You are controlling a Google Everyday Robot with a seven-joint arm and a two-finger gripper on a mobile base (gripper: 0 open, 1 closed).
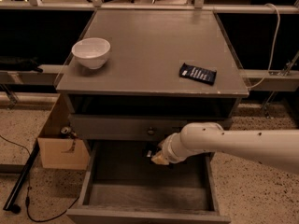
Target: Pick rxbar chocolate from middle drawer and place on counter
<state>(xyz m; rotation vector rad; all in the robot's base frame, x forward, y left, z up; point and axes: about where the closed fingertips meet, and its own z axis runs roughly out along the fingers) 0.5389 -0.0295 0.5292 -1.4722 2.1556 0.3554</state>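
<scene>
well, the middle drawer (140, 215) stands pulled out under the counter (154, 36), and most of its bare grey bottom shows. the white arm reaches in from the right, and the gripper (154, 156) is lifting up out of the drawer, towards the back, just under the shut upper drawer front (117, 127) with its small knob (150, 131). whether the claw is open or closed i cannot tell. a small dark shape (149, 151) sits right at its tip; i cannot say if that is the rxbar chocolate, and i cannot make the bar out anywhere else in the drawer.

up on the worktop a white bowl (91, 52) sits by the left edge, its inside plain white. a dark blue bar (197, 73) lies slightly askew near the front right corner, with rows of white lettering too small to read. on the floor to the left stands an open cardboard box (60, 148).
</scene>
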